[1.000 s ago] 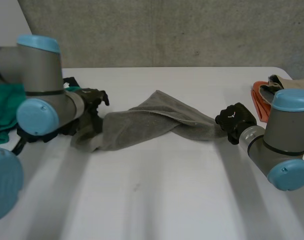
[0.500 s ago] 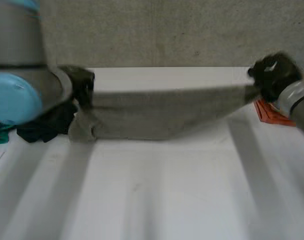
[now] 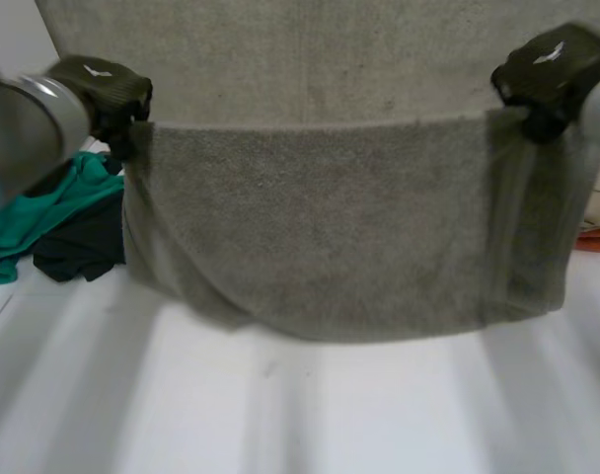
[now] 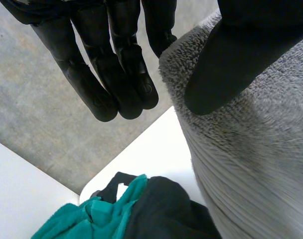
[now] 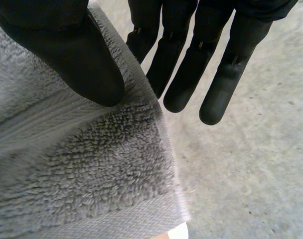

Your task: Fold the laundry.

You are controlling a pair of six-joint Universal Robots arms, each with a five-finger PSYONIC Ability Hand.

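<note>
A grey towel (image 3: 330, 227) hangs spread wide above the white table (image 3: 280, 415), its lower edge sagging near the tabletop. My left hand (image 3: 108, 84) pinches the towel's upper left corner; in the left wrist view the thumb (image 4: 236, 59) presses on the grey towel (image 4: 251, 149) against a finger behind it. My right hand (image 3: 552, 69) pinches the upper right corner; in the right wrist view its thumb (image 5: 76, 55) lies on the grey towel (image 5: 81, 164) with the other fingers (image 5: 191, 74) straight past the edge.
A heap of green cloth (image 3: 43, 212) and black cloth (image 3: 83, 242) lies at the table's left, seen also as green cloth (image 4: 91, 214) below my left hand. Orange cloth (image 3: 598, 237) lies at the right edge. A concrete wall (image 3: 310, 59) stands behind.
Both hands have risen and moved apart, lifting the crumpled towel off the table and stretching it flat between them. The left hand has closed on its corner.
</note>
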